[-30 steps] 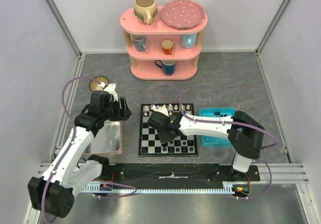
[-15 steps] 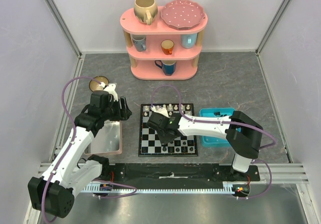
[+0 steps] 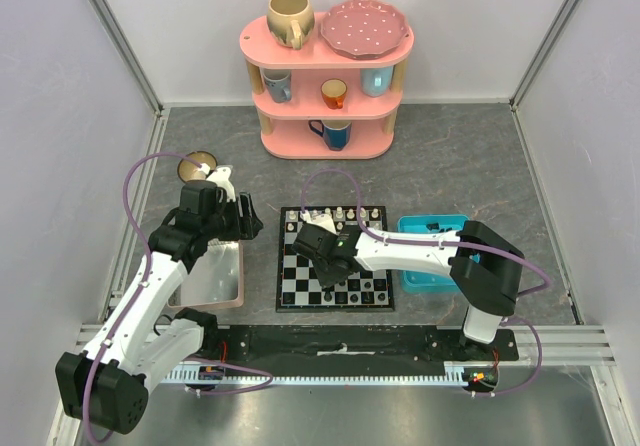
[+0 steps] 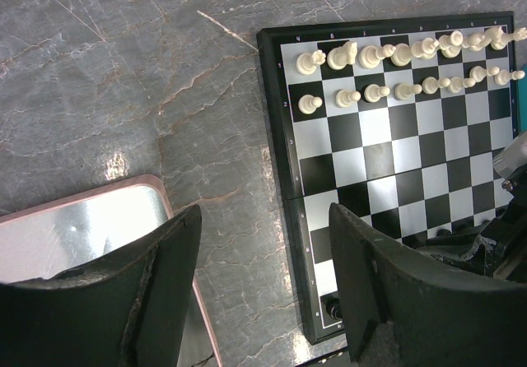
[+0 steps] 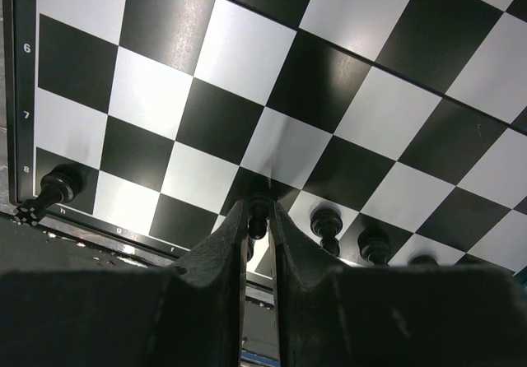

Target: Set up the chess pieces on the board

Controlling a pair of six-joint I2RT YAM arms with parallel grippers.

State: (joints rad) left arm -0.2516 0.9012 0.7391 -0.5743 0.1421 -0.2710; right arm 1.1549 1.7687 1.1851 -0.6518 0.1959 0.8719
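Observation:
The board point(image 3: 300, 278) lies in the middle of the table. Cream-white chess pieces point(image 3: 340, 214) fill its two far rows, seen as pieces point(image 4: 395, 54) in the left wrist view. Black pieces point(image 3: 368, 290) stand along the near edge. My right gripper point(image 5: 258, 219) is low over the board's near left part, its tips pressed to both sides of a black pawn point(image 5: 258, 206) that stands on a dark square. More black pieces point(image 5: 327, 223) stand to its right, and one point(image 5: 56, 188) at the corner. My left gripper point(image 4: 263, 276) hangs open over bare table left of the board point(image 4: 387, 149).
A pink-rimmed grey tray point(image 3: 210, 276) lies left of the board, a blue tray point(image 3: 430, 251) at its right. A pink shelf point(image 3: 325, 86) with cups and a plate stands at the back. A brown round thing point(image 3: 197, 166) sits beyond the left arm.
The right arm's hand has stayed in place over the board's near rows. The left arm has not moved.

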